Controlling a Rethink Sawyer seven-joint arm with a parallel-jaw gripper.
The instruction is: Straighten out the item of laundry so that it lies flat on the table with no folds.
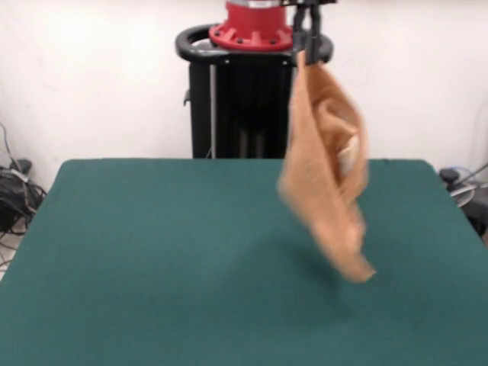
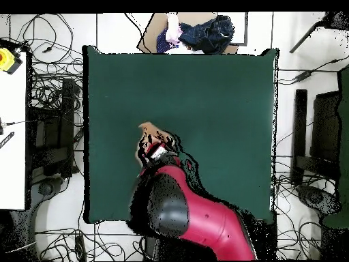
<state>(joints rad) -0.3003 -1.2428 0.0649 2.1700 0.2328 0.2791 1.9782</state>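
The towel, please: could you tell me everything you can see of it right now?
The towel is light orange, with a soft, fuzzy look like terry cloth. It hangs in the air from the gripper, which pinches its top edge. It droops in a bunched, folded drape that narrows to a corner at the bottom. A pale patch shows among the folds. It looks clear of the green table. From overhead only a small orange part peeks out beside the arm.

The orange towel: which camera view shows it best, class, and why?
The front view: the towel hangs full length from the end effector, above the table. In the overhead view the arm hides all but a small orange edge.
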